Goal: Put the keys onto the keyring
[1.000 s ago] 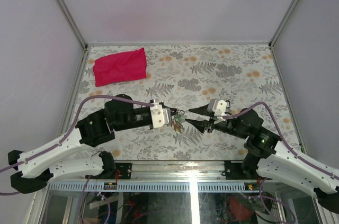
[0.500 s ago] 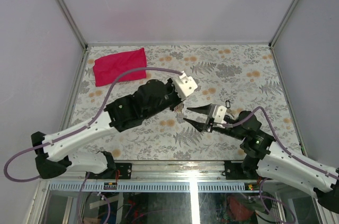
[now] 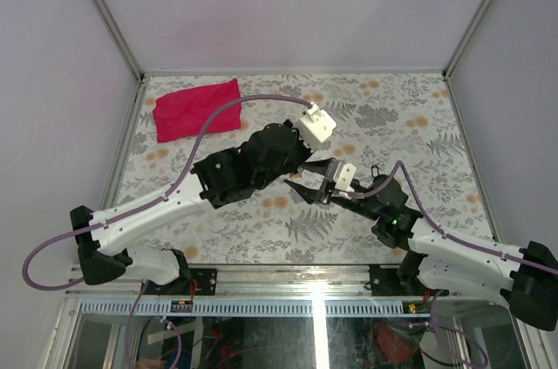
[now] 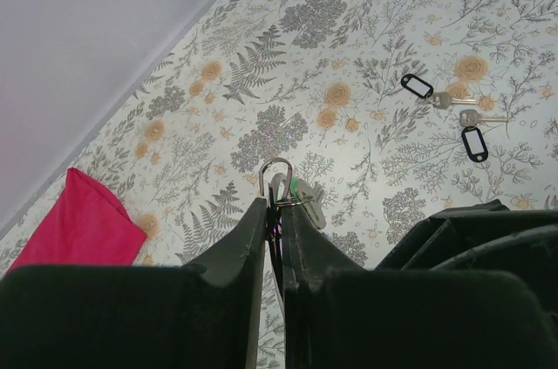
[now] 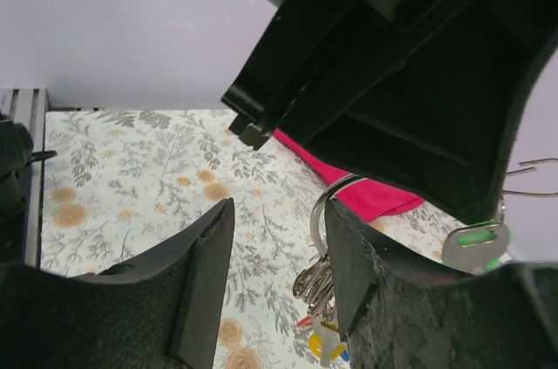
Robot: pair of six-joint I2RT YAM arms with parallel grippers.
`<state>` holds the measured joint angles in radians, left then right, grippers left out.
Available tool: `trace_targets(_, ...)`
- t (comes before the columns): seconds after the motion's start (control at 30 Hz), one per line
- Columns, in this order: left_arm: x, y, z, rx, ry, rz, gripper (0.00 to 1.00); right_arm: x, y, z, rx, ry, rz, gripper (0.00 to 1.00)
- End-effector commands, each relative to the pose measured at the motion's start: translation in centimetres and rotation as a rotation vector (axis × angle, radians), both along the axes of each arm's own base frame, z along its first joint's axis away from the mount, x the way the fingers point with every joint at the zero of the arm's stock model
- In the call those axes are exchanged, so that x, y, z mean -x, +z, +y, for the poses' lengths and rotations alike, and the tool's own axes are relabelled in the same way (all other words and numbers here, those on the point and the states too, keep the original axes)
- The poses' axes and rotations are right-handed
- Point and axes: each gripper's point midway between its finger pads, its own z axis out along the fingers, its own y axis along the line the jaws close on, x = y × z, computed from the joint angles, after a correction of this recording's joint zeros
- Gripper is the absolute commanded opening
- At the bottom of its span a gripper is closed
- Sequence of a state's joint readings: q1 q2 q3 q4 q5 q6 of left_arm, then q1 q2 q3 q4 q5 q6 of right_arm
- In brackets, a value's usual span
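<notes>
We see two robot arms meeting above the middle of a floral-patterned table (image 3: 418,116). The left gripper (image 4: 275,209) is clenched on the keyring (image 4: 275,160). Its two dark fingers are pressed nearly together, and the silver wire loop pokes out just past their tips, held up off the table. A green-tagged key (image 4: 305,201) hangs beside the loop, and a bunch of small keys (image 5: 316,286) dangles from the ring below it.

The right gripper (image 5: 279,212) faces the left one at close range with its jaws spread apart and gripping nothing. From its wrist camera we see the ring and the bunch hanging in the gap between its fingers. We cannot tell whether they touch.

Two loose keys with black tags (image 4: 453,103) lie flat on the table, well apart from the ring. A red cloth (image 3: 198,109) lies at the far left corner
</notes>
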<state>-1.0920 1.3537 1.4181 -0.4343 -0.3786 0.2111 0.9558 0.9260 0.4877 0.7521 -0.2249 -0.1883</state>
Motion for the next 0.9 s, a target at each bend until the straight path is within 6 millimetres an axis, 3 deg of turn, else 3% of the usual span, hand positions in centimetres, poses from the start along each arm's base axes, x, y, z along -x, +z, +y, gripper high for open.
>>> trace_targets(0.0,-0.4,2.7,0.4,0.08,0.048,-0.022,0.0,-0.8,2.8,-0.4,-0.127,-0.055,-0.038,0.52)
trace_targets(0.33,-0.1,3.2,0.1,0.122,0.044,0.003,0.0,-2.4,1.9,0.2,-0.129,-0.107,-0.036,0.47)
trace_targets(0.43,0.0,3.3,0.0,0.134,0.043,0.01,0.0,-2.5,2.0,0.7,-0.143,-0.094,-0.029,0.4)
trace_targets(0.67,-0.2,3.2,0.2,0.142,0.069,0.012,0.0,-2.2,2.2,1.2,-0.175,-0.063,0.009,0.12)
trace_targets(0.73,-0.4,2.9,0.4,0.137,0.083,0.012,0.05,-2.0,2.3,1.2,-0.172,-0.051,0.022,0.07)
trace_targets(0.87,-0.6,2.6,0.4,0.133,0.081,0.017,0.24,-1.1,2.5,1.1,-0.156,-0.014,0.045,0.02)
